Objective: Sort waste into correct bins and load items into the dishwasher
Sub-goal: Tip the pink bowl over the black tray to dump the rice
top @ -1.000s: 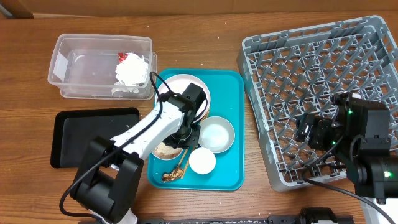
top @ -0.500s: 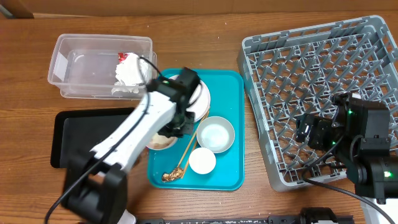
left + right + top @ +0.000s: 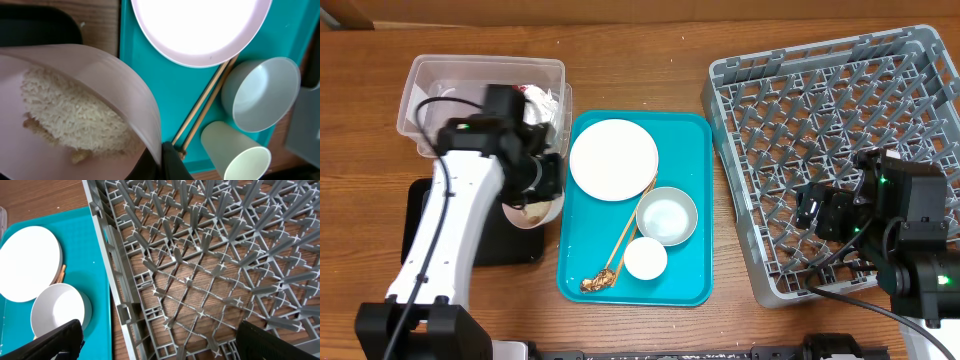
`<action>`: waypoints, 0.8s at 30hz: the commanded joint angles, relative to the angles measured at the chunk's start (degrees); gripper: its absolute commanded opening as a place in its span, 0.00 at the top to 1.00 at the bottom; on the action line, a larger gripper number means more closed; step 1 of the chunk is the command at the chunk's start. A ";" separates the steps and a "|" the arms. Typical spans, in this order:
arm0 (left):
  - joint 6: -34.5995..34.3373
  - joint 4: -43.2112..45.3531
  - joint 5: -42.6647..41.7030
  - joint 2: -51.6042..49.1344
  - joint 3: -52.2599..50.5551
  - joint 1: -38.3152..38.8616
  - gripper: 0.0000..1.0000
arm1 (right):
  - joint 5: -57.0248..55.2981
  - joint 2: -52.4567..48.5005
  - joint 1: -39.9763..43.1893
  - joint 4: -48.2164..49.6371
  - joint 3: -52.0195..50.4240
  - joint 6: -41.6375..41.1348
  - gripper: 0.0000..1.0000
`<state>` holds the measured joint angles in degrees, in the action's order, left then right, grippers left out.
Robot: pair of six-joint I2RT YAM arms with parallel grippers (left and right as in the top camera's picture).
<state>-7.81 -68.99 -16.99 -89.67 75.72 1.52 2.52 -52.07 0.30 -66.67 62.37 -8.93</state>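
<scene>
While the left gripper sits clamped tight on the rim of a small bowl, I'm looking at that bowl over the right end of the black tray, just short of the teal tray. It's lifted clear of the black tray. On the left wrist view the fingers pinch the bowl's wall from the near side, and inside it white rice is heaped with a few brownish bits along its lower edge. Just behind the arm is the clear tub, with crumpled white paper peeking out beside the wrist. On the teal tray, the pale plate lies at the back. The grey bowl is in front of it, and the white cup stands just beside that bowl. The chopsticks run diagonally from under the plate's edge toward a brown scrap at their near end. Over on my right, the right gripper hangs above the near-left part of the dish rack. Its jaws are spread as wide as they go with nothing between them, and the wrist view shows grey lattice and wood beneath it.
</scene>
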 commanded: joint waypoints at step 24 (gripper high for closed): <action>43.93 7.93 -53.22 0.90 -17.70 -31.61 0.96 | -0.57 0.50 -0.24 0.13 1.77 0.35 0.00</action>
<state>26.72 -60.84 -62.61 -89.67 59.07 -29.78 2.55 -52.07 0.30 -66.70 62.37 -8.95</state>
